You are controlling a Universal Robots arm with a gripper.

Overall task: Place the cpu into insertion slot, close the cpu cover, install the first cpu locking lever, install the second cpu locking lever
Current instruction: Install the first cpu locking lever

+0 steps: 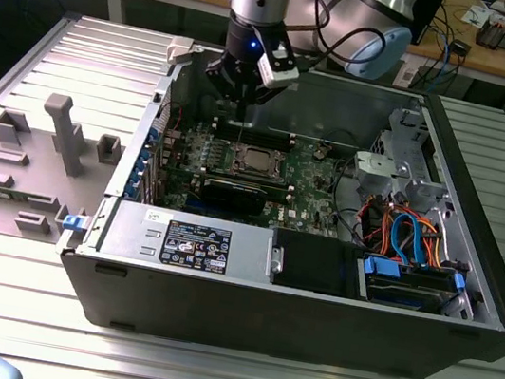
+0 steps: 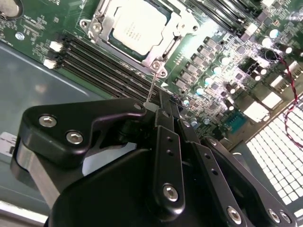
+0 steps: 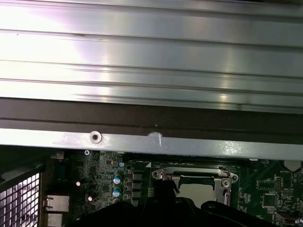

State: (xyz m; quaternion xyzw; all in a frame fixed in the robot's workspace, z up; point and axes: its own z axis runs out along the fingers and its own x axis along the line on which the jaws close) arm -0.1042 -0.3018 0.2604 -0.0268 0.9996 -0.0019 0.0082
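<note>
One black metal gripper (image 2: 150,105) hangs just over the green motherboard (image 2: 215,61), beside the corner of the square silver-rimmed insertion slot (image 2: 96,27) that faces the long black memory slots (image 2: 94,66). Its jaws stand together, and they seem to pinch the free end of a thin grey wire locking lever (image 2: 152,85). The long axis of this lever runs from the slot's corner up to the fingertips, so it points away from the board, steeply raised and not laid flat.

Further on, the small square cpu with the plain silver-grey top (image 2: 137,26) lies flat in the slot, top side up, its edges parallel to the rim. The thin silver metal cpu cover (image 2: 176,26) appears folded down around it, and the chip shows through its window.

To my judgement three steps are done, the placing, the covering and the first lever. One lever is in hand but not yet latched, so only that lever remains.
</note>
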